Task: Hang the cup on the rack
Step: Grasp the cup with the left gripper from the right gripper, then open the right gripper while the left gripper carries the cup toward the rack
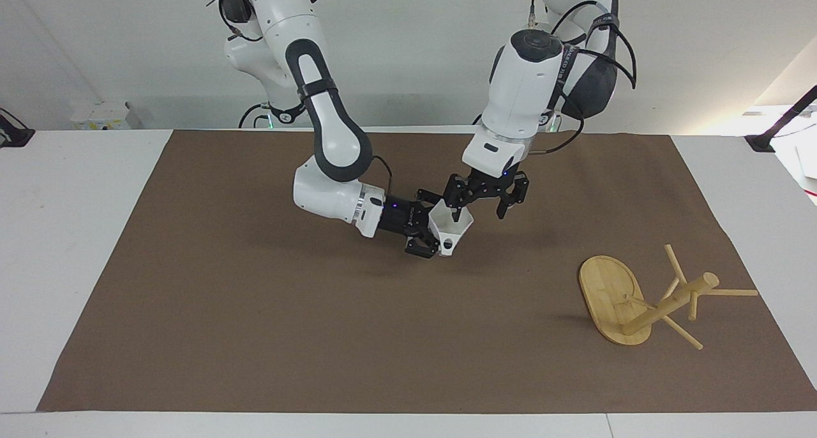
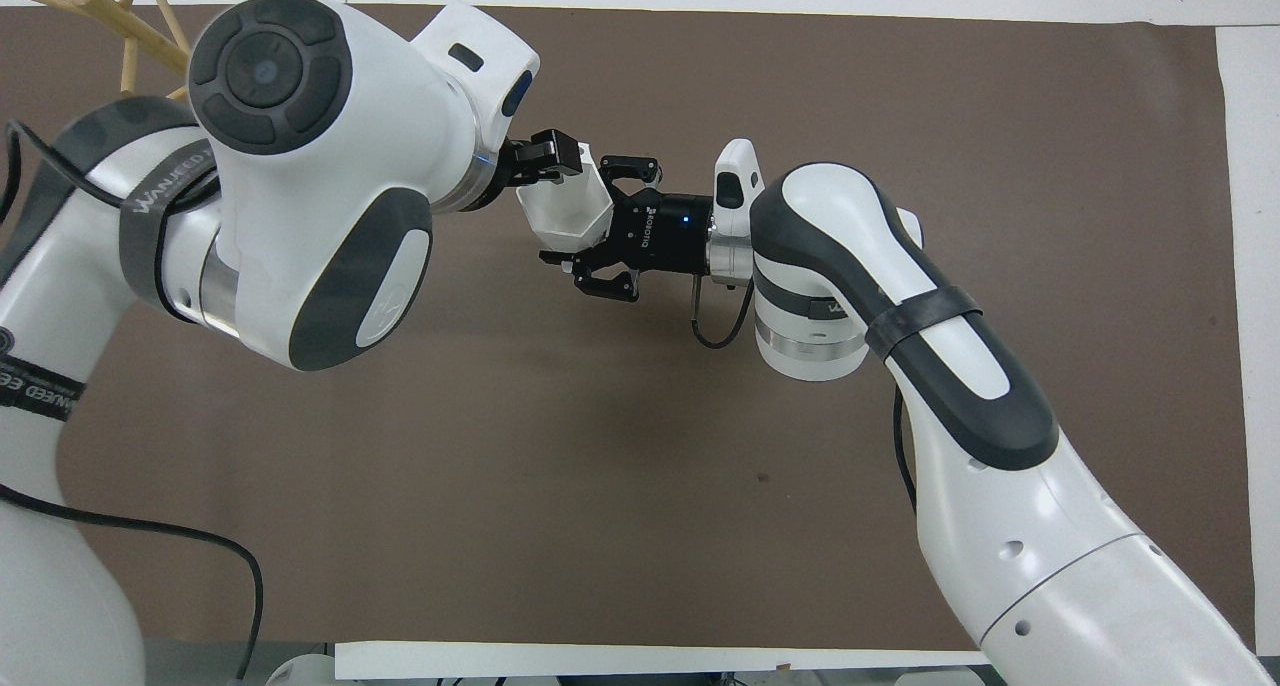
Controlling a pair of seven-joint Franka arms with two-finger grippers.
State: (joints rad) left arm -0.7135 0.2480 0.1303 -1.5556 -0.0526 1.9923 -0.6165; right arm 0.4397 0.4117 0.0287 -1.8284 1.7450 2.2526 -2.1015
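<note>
both pincers at cup (image 1: 450,228)

I count one white cup (image 1: 450,228), one bamboo rack (image 1: 644,301), two grippers, one brown mat (image 1: 255,336), one table (image 1: 57,234)

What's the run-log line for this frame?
right tool: shut on cup | left tool: open, at cup rim | rack: standing upright

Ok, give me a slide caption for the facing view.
Right gripper holds the cup mid-table as the open left gripper closes in on its rim; the rack stands upright.
</note>
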